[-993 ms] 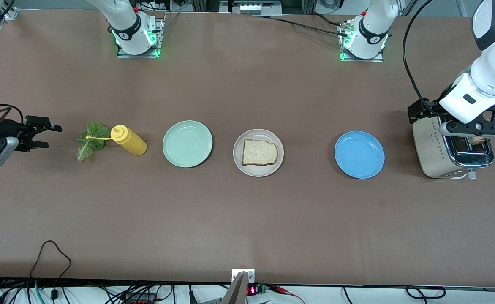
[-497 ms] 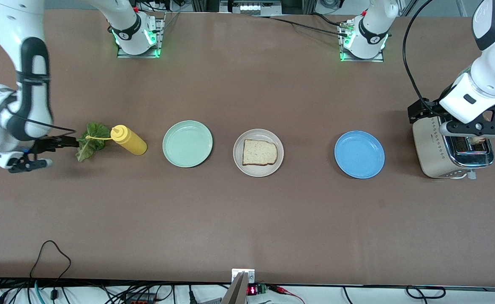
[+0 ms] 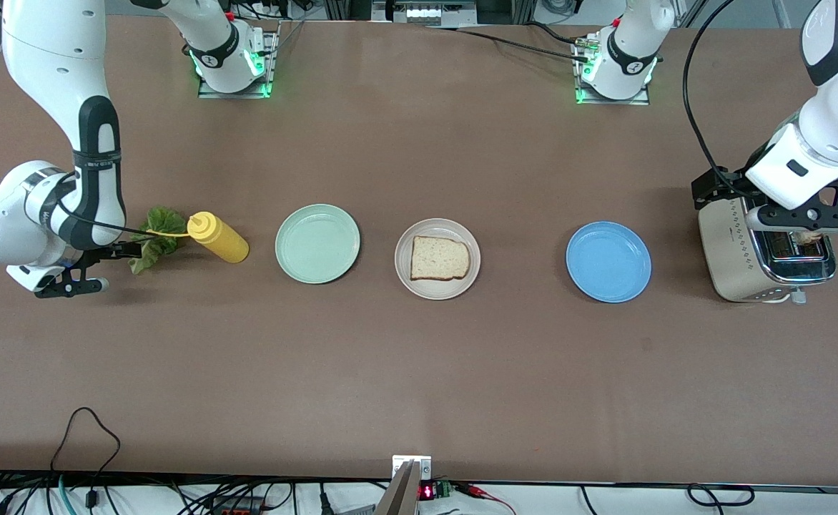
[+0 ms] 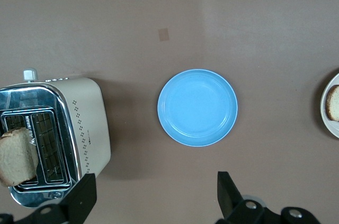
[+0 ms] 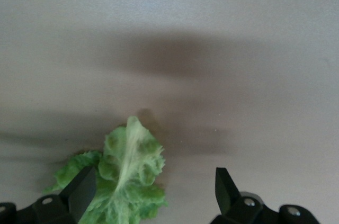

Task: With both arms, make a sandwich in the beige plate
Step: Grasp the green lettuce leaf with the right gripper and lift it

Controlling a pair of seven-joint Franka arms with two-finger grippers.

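Bread (image 3: 439, 258), one slice, lies flat on the beige plate (image 3: 412, 283) at the middle of the table, between a mint-green plate (image 3: 317, 243) toward the right arm's end and a blue plate (image 3: 608, 261) toward the left arm's end. A second slice (image 4: 17, 156) stands tilted in a slot of the cream and chrome toaster (image 3: 730, 250) at the left arm's end; rows of small dots mark the toaster's side, but any brand lettering there is too small to read.

Lettuce leaf (image 3: 156, 239) lies on the bare table at the right arm's end, touching a yellow squeeze bottle (image 3: 219, 239) that lies on its side, nozzle toward the leaf. No label shows on the bottle.

Right gripper (image 3: 94, 268) is low at the edge of the leaf, jaws wide apart and holding nothing; in its wrist view one finger (image 5: 79, 191) overlaps the leaf's edge while the other is over bare table. Left gripper (image 3: 805, 220) hangs over the toaster, jaws wide as well and empty.
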